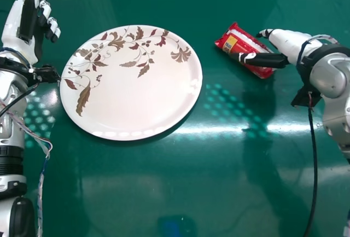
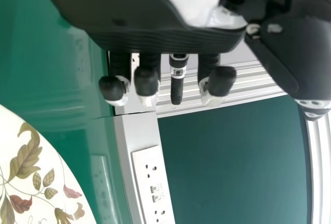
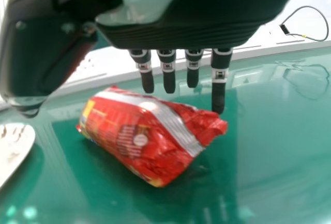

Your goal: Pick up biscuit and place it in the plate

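Presumably to straddle the biscuit packet (image 1: 244,49) for a grasp, my right robot hand (image 1: 290,42) is placed right of the plate (image 1: 131,94), fingers and thumb apart; my left robot hand (image 1: 34,21) idles left of it. Lying right of the plate on the tabletop (image 1: 136,193), the packet looks glossy, red and crinkled.

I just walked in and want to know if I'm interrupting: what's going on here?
The robot's right hand is at the red biscuit packet, thumb and fingers spread about it but not closed on it. The packet lies on the green table, right of the plate, so it isn't on the plate yet. The left hand is idle beyond the plate's left side.
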Motion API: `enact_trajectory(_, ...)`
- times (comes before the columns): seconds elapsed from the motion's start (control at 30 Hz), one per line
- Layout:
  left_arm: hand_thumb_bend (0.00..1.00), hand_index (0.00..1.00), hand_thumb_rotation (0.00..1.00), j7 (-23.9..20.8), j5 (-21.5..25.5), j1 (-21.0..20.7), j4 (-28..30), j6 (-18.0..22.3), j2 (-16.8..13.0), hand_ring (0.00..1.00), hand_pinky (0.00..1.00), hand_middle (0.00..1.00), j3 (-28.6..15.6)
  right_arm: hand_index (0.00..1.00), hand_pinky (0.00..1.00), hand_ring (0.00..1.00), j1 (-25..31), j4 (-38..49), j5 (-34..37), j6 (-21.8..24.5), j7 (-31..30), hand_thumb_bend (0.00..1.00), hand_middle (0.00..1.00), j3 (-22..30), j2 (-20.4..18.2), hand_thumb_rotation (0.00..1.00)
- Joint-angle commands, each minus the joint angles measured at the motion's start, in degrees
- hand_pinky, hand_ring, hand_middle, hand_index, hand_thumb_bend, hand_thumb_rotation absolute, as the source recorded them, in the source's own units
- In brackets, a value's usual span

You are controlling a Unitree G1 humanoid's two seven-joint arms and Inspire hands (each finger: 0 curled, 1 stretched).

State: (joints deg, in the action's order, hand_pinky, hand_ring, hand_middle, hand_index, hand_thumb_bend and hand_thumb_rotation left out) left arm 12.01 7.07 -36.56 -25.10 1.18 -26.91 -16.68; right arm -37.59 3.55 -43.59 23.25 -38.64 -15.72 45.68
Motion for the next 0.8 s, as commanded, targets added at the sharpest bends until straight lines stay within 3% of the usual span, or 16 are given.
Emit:
enact_trajectory(0.0, 1.00, 0.00, 1.00, 0.3, 0.0, 1.2, 0.8, 0.4, -0.8, 0.00, 0.00, 0.93, 0.0, 1.00, 0.78, 0.90, -1.3, -0.3, -1.6, -0.9, -1.8, 1.00, 0.99, -1.0, 1.2, 0.54)
enact_trajectory(0.17, 1.00, 0.00, 1.00, 0.4, 0.6, 1.7, 2.5, -0.3, -0.7, 0.00, 0.00, 0.92, -0.3, 0.97, 0.73, 0.87, -1.8, -1.3, -3.7, -1.7, -4.1, 1.00, 0.96, -1.5, 1.1, 0.50)
enact_trajectory(0.4, 1.00, 0.00, 1.00, 0.2, 0.7, 2.6, 5.2, -1.6, -0.8, 0.00, 0.00, 0.91, -0.4, 0.99, 0.80, 0.92, -1.4, -3.1, -6.6, -4.1, -7.7, 1.00, 0.98, -3.5, 1.9, 0.48)
enact_trajectory(0.43, 1.00, 0.00, 1.00, 0.0, 0.6, 2.7, 5.7, -1.8, -0.8, 0.00, 0.00, 0.92, -0.4, 0.98, 0.72, 0.89, -1.4, -3.4, -7.4, -4.5, -8.1, 1.00, 0.97, -3.9, 2.0, 0.49)
enact_trajectory(0.5, 1.00, 0.00, 1.00, 0.2, 0.8, 3.0, 6.3, -1.8, -0.7, 0.00, 0.00, 0.93, -0.4, 0.98, 0.66, 0.85, -1.1, -4.4, -9.1, -6.2, -7.4, 1.00, 0.95, -4.9, 2.1, 0.48)
enact_trajectory(0.7, 1.00, 0.00, 1.00, 0.2, 1.1, 3.5, 7.8, -2.2, -0.5, 0.00, 0.00, 0.90, -0.6, 0.95, 0.58, 0.75, -0.6, -8.6, -11.7, -9.4, -4.1, 1.00, 0.88, -6.2, 0.7, 0.37)
enact_trajectory(0.77, 1.00, 0.00, 1.00, 0.0, 1.4, 3.7, 8.5, -2.4, -0.2, 0.00, 0.00, 0.88, -0.9, 0.93, 0.52, 0.64, -0.9, -10.4, -12.3, -10.4, -2.6, 1.00, 0.79, -6.7, 0.0, 0.33)
